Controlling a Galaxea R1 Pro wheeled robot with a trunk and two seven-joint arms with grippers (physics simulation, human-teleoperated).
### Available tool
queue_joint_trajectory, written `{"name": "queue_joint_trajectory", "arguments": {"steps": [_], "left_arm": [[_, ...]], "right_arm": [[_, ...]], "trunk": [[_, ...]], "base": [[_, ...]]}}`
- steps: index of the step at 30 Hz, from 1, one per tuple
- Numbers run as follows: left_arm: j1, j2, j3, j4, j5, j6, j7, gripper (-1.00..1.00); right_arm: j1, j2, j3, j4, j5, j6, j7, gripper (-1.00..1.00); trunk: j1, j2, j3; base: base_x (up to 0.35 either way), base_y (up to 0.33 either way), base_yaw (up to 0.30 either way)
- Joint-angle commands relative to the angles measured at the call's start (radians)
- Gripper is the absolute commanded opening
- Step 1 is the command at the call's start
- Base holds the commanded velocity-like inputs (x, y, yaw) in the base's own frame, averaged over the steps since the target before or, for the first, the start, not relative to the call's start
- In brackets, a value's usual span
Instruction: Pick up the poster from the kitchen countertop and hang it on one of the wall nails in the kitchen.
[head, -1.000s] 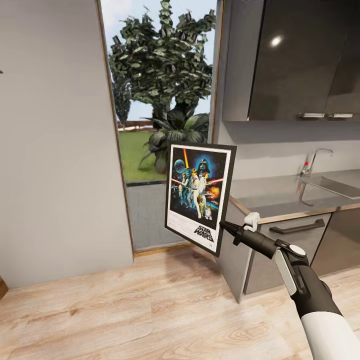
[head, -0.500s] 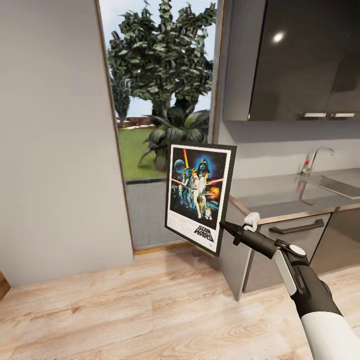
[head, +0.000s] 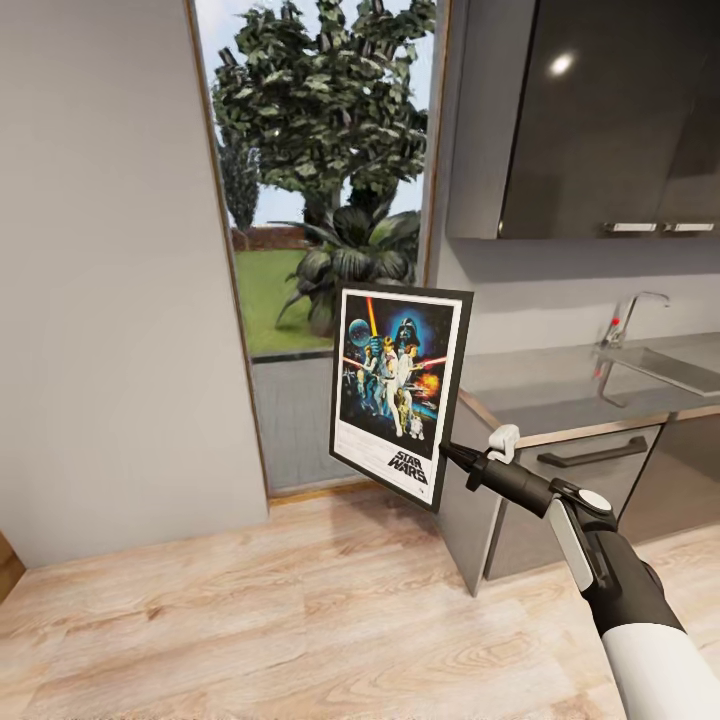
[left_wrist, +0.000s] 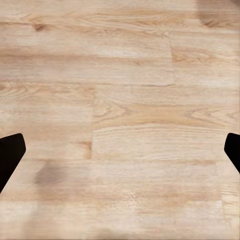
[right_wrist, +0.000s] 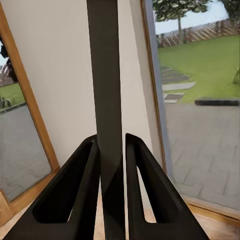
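Poster (head: 400, 395) sits center frame in the head view, upright, slightly tilted, pinched at its lower right corner by the right gripper (head: 450, 458). In the right wrist view the two dark fingers (right_wrist: 75, 195) press on the poster's edge (right_wrist: 106, 100), seen edge-on. Counter (head: 560, 385) with sink and tap sits at right of frame, poster well clear of it. Left gripper (left_wrist: 120, 155) is spread wide, nothing between its tips, over wood floor (left_wrist: 120, 100). Grey wall (head: 110, 280) fills the left of frame; no nail can be made out there, too small to tell.

Step in hand, judged: carry to the wall. To do it well: keep the pinch firm, since a corner grip lets the sheet swing; move slowly, hold the poster upright and facing outward, find the nail first, then line the top edge up with it.
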Motion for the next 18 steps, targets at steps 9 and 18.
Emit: {"name": "queue_joint_trajectory", "arguments": {"steps": [9, 18], "left_arm": [[0.0, -0.001, 0.002, -0.001, 0.0, -0.001, -0.007, 1.0], [0.0, -0.001, 0.002, -0.001, 0.0, -0.001, -0.007, 1.0]], "right_arm": [[-0.001, 0.0, -0.001, 0.0, -0.011, 0.013, 0.006, -1.0], [-0.001, 0.0, -0.001, 0.0, -0.012, 0.013, 0.006, -1.0]], "trunk": [[-0.035, 0.062, 0.024], [-0.069, 0.125, 0.052]], "base": [[0.0, 0.0, 0.0], [0.0, 0.0, 0.0]]}}
